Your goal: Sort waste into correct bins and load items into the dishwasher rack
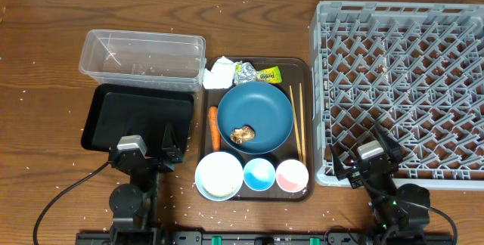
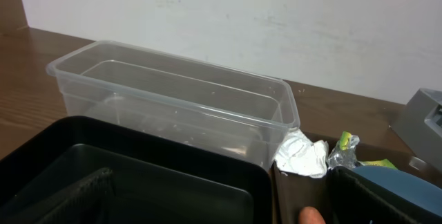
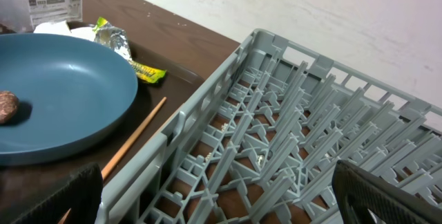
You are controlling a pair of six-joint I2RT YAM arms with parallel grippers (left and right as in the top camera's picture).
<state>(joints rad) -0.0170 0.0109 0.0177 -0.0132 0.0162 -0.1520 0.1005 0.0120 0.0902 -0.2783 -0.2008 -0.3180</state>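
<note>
Crumpled white tissue [image 1: 220, 72] and a silver-foil and yellow-green wrapper [image 1: 257, 72] lie side by side at the far edge of the dark-brown serving tray [image 1: 302, 67]. A slim orange carrot piece [image 1: 214, 126] lies along the tray's left side, and a brown food lump [image 1: 243, 134] sits on the large dark-blue round plate [image 1: 255, 109].

The left gripper [image 1: 142, 148], fingers spread wide and empty, hovers at the near edge of the shallow glossy black rectangular tray [image 1: 138, 116]; the clear plastic rectangular tub [image 1: 142, 60] stands just beyond. The right gripper [image 1: 366, 152], likewise wide apart and holding nothing, is at the near left corner of the large grey plastic lattice rack [image 1: 401, 86].

Between the arms, a white bowl [image 1: 218, 175], a light-blue cup [image 1: 259, 173] and a pink cup [image 1: 292, 175] stand in a row. Thin wooden chopsticks [image 1: 297, 120] lie right of the plate. The bowl may hold rice, but I cannot tell.
</note>
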